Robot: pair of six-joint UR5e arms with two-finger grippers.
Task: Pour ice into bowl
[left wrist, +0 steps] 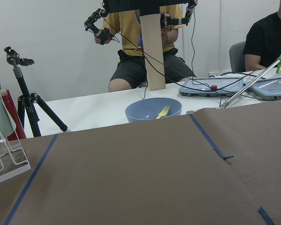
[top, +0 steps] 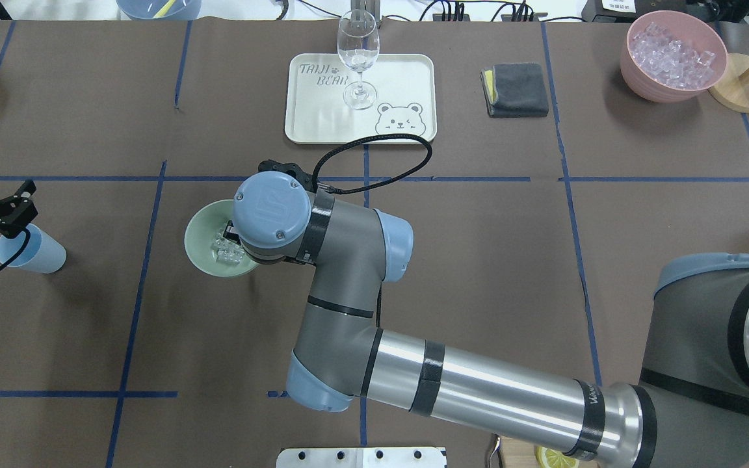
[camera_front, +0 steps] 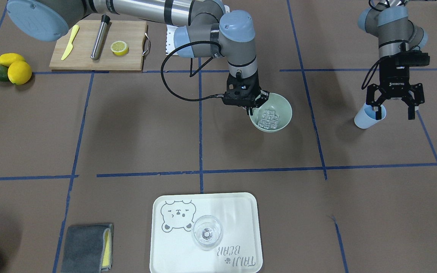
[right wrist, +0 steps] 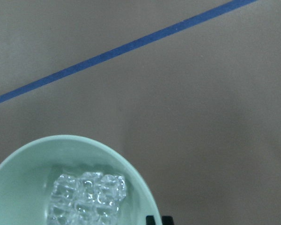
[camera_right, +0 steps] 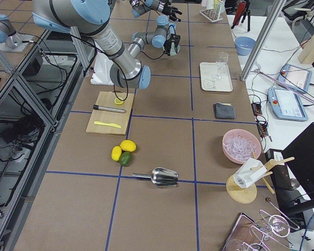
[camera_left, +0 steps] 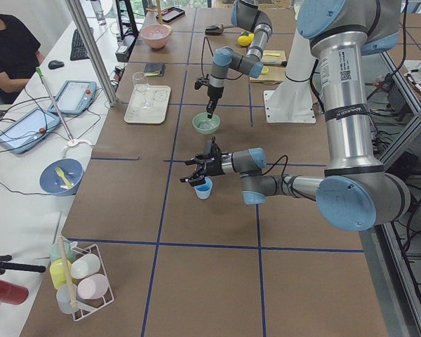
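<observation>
The pour looks finished: the ice (camera_front: 269,119) lies heaped in the bottom of the bowl (camera_front: 285,110), which sits on the table just past centre towards the robot. The light blue cup (camera_front: 366,120) stands at the bowl's 3 o'clock in the front-facing view, well apart from it, and no cubes show in its mouth. The left gripper (camera_front: 393,112) hangs over the cup with its fingers spread wide and grips nothing. One finger crosses the cup's mouth in that view, but I cannot tell whether it touches. The right gripper (camera_front: 253,110) points straight down at the bowl's rim at about 10 o'clock, its fingers drawn almost together. They pinch the rim. By my reading, what is left is for the right arm to carry the bowl across the table. The right wrist view gives the best look at the ice, a tight clump of glassy cubes low against the green wall, with two dark fingertips at the bottom edge. In the overhead view the right arm's wrist hides roughly half the bowl, but that view shows the pink tub (top: 654,91) full of spare ice at the table's 1 o'clock corner. The left wrist view shows neither cup nor bowl, only brown table, seated people and a blue dish (left wrist: 145,115) holding a fork.
</observation>
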